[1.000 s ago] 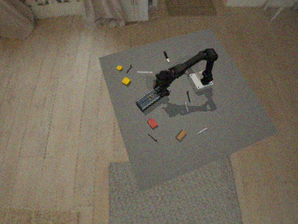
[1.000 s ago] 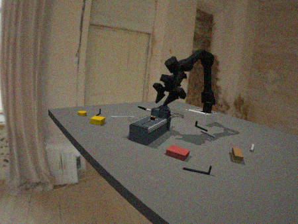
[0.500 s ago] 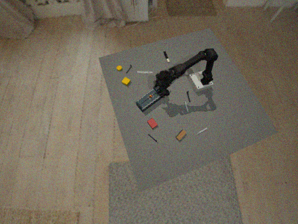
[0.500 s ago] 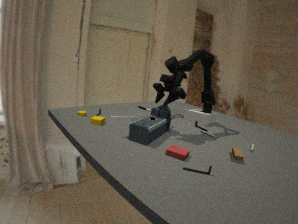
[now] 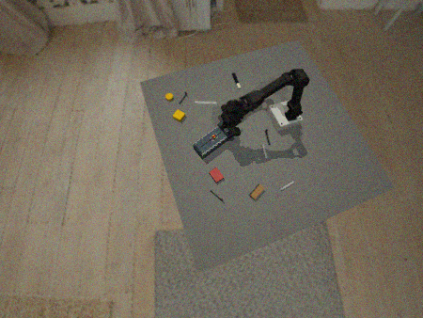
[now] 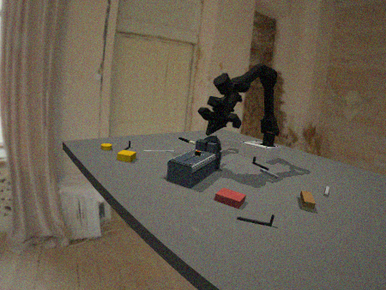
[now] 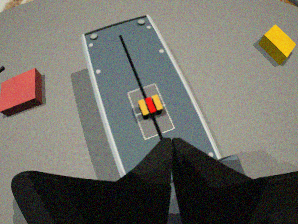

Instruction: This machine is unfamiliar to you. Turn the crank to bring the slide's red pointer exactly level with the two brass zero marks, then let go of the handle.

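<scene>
The machine is a blue-grey box (image 5: 203,147) (image 6: 182,173) (image 7: 112,60) with a black slot along its top. The red pointer (image 7: 151,105) sits on the slot between the left brass mark (image 7: 143,108) and the right brass mark (image 7: 158,102). It looks about level with both; a very small offset cannot be told. My gripper (image 6: 208,132) (image 7: 170,145) is shut with nothing between its fingertips, above the machine's arm-side end. A dark round part (image 6: 218,148) stands at that end. The crank handle cannot be made out; the fingers hide that end in the wrist view.
A red block (image 5: 216,174) (image 6: 230,197) (image 7: 21,92) lies beside the machine. A yellow block (image 5: 179,115) (image 6: 126,156) (image 7: 276,44) and a yellow disc (image 5: 169,96) (image 6: 106,147) lie on the other side. An orange block (image 5: 257,192) (image 6: 307,200) and several thin rods lie farther off.
</scene>
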Motion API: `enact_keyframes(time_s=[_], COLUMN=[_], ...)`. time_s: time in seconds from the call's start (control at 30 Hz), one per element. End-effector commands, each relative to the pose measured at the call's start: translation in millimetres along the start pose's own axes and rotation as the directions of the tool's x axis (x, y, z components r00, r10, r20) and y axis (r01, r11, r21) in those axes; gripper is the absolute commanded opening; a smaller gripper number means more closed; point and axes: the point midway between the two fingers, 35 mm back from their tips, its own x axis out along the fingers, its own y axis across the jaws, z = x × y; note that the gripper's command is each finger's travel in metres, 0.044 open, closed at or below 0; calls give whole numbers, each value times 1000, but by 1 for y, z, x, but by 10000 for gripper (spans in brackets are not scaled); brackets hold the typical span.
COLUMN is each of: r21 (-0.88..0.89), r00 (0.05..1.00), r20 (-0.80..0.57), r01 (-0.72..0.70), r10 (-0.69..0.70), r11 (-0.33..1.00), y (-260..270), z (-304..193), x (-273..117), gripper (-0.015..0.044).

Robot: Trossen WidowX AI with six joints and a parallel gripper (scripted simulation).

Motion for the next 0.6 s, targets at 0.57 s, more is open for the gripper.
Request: enact_keyframes(time_s=[0.57], r21=[0], r00=[1000], r20=[0], r01=[0], r10=[0], r11=[1000], y=[0], z=[0], x=[0], gripper=[210])
